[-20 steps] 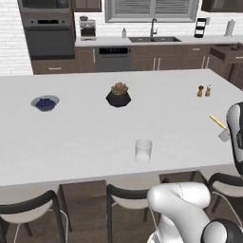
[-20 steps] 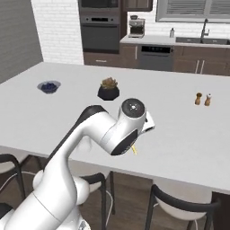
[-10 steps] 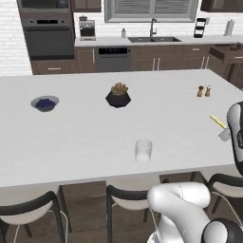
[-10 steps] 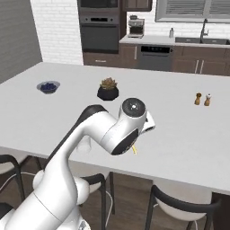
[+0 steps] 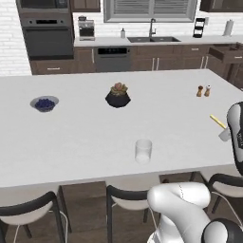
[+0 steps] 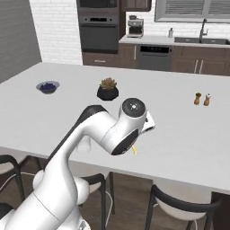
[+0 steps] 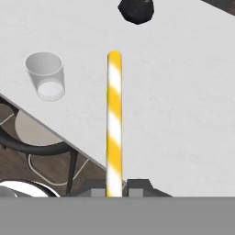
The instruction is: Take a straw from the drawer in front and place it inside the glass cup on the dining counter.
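The glass cup (image 5: 143,151) is standing upright and empty on the dining counter (image 5: 85,137), near its front edge above the stools, and in the hand view it (image 7: 45,75) is showing a bare bottom. Farther back on the white top, a light grey bowl (image 5: 44,103) is sitting to the left with dark contents that are too small to make out, and a black plant pot (image 5: 117,97) is holding a small green plant. A pair of small shakers (image 5: 203,90) is standing toward the right end. The gripper (image 7: 114,186) is clamping its fingers tight on the lower end of the straw (image 7: 114,124), which is sticking straight out from the tips, yellow with white stripes, over the counter top and to one side of the cup, well apart from it. In the left base view the straw (image 5: 218,121) is poking out at the right edge, slanted above the counter.
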